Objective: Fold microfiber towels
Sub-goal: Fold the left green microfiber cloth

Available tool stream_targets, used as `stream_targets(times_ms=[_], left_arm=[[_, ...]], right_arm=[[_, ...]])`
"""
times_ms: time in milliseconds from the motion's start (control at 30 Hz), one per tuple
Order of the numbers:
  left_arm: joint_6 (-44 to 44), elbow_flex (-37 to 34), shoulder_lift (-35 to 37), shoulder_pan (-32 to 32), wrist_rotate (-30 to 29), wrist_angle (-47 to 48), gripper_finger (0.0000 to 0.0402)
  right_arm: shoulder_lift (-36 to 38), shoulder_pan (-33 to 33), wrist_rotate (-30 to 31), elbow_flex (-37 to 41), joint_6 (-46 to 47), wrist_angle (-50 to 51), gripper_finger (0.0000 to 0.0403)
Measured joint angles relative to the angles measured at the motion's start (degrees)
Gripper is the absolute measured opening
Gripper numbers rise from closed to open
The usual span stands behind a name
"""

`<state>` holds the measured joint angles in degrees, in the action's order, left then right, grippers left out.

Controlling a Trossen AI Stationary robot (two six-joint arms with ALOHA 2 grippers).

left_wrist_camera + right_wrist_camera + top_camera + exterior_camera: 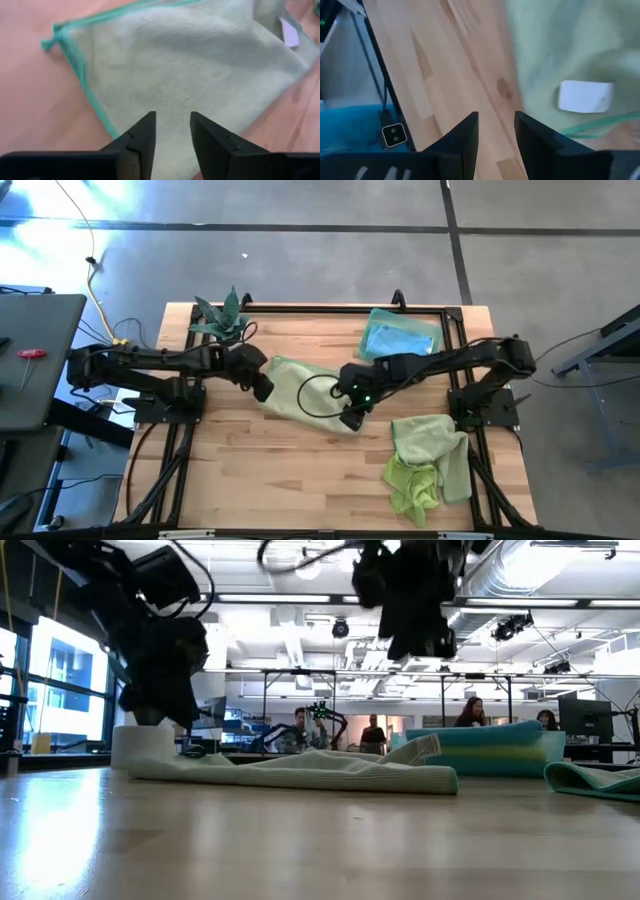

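A pale sage green microfiber towel (300, 388) with a teal hem lies folded and flat on the wooden table's middle (300, 775). My left gripper (262, 388) hovers open just over the towel's left part (171, 117), with the cloth (190, 60) spread beneath it. My right gripper (352, 418) hangs open above the towel's right edge (496, 117), over bare wood beside the cloth (570, 50) and its white tag (585, 96). Neither gripper holds anything.
A teal see-through bin holding a folded blue towel (400, 338) sits at the far right. Loose lime and mint green towels (430, 465) lie in a heap at the near right. A spiky plant in a white pot (225, 318) stands at the far left. People show in the room behind.
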<state>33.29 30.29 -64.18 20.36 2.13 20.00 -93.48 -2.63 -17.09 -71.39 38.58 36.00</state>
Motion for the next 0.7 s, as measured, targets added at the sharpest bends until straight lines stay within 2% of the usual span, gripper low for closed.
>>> stream_targets(times_ms=[267, 400, 500, 700], left_arm=[[-10.17, 6.63, 2.71, -0.85, -2.32, 13.82, 0.0133], [-16.38, 6.55, 5.02, -5.6, 3.32, 13.45, 0.013], [-21.42, 6.55, 6.87, -11.28, 6.68, 13.39, 0.0125], [-23.86, 6.55, 8.78, -24.0, 5.74, 13.23, 0.0116]], right_arm=[[4.84, -2.72, 9.97, -2.63, -1.54, 2.21, 0.0119], [4.84, -6.25, 12.92, -2.59, -1.34, 5.92, 0.0119], [5.87, -11.46, 16.64, -2.56, -1.31, 6.33, 0.0119], [5.63, -22.96, 37.77, -2.56, 0.05, 6.58, 0.0119]])
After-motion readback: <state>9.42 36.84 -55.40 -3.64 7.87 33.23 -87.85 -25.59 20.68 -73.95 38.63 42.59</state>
